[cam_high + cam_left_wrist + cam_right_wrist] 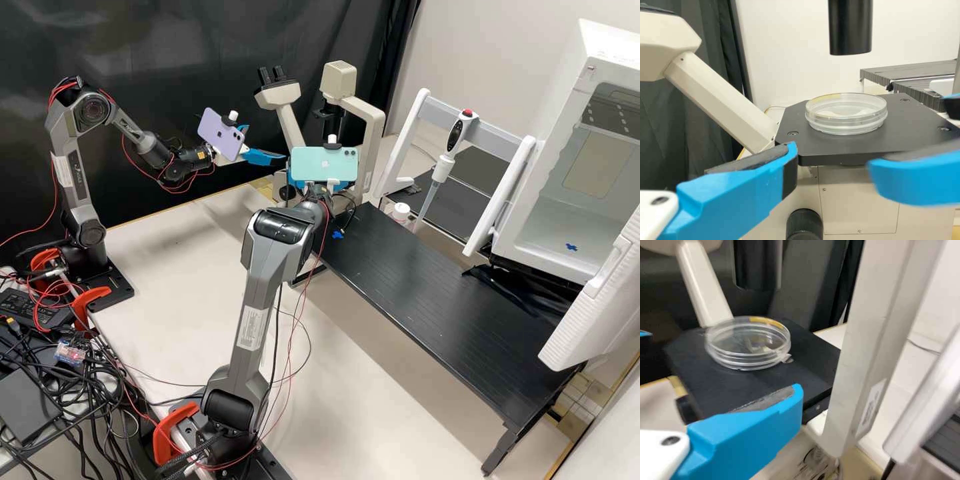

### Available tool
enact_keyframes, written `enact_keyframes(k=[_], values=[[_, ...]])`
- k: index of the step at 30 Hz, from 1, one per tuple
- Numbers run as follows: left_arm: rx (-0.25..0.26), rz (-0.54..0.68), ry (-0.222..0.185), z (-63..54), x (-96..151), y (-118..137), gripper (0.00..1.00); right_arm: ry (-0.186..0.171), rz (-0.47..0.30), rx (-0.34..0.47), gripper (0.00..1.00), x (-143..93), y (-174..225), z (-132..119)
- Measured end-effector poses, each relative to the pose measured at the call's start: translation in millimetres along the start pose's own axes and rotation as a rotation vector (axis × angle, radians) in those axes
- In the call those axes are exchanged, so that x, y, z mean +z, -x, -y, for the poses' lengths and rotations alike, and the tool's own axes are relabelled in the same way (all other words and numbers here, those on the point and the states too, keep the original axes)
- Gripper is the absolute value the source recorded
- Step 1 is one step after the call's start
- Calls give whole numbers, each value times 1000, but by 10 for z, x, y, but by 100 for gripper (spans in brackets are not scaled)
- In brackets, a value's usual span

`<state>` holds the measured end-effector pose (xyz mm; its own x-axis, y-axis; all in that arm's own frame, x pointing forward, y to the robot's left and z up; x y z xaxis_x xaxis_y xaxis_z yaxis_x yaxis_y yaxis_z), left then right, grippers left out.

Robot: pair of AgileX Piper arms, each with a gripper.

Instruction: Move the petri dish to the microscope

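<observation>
Closest in are the left gripper [832, 162]'s two blue fingers, standing apart with nothing between them; ahead of their tips, touching neither, the petri dish [846, 125] sits flat and lidded on the black stage [850, 149] of the microscope [717, 97]. The right gripper [799, 397] also looks open and empty: nothing meets the inner side of the one blue finger [775, 420] in its wrist view, and the dish lies out past that tip, clear of it. Beyond both grippers, a black cylinder [850, 30] hangs over the stage, higher than the dish, while a pale upright pillar [872, 335] stands close past the right gripper's tip. So the move looks done, and backing the grippers off without brushing the dish is probably all that is wanted. Should it need a nudge or a regrip, I'd expect clear, stiff plastic, very light, slick on the walls and apt to crack if squeezed hard. Take it low, one pad on each side of the bottom half, level and gentle; a pinch up at the lid's rim could lift the lid alone. Being so light, it would likely skid if only one finger caught it, and a tilt might slop whatever is inside.
</observation>
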<state>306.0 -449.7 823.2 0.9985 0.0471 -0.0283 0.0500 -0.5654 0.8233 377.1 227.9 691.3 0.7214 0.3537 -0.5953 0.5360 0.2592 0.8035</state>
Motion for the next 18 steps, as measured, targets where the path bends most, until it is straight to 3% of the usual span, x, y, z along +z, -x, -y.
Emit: enact_keyframes(k=[6,10,13,16,18], values=[[0,0,0,0,0,0,100,44,-94,97,100,-4,582,4],[0,0,0,0,0,0,100,108,-184,201,100,-5,1076,-20],[0,0,0,0,0,0,100,157,-248,323,100,45,1478,-64],[0,0,0,0,0,0,100,174,-234,458,100,177,1873,-135],[0,0,0,0,0,0,100,161,-188,529,100,283,2068,-147]])
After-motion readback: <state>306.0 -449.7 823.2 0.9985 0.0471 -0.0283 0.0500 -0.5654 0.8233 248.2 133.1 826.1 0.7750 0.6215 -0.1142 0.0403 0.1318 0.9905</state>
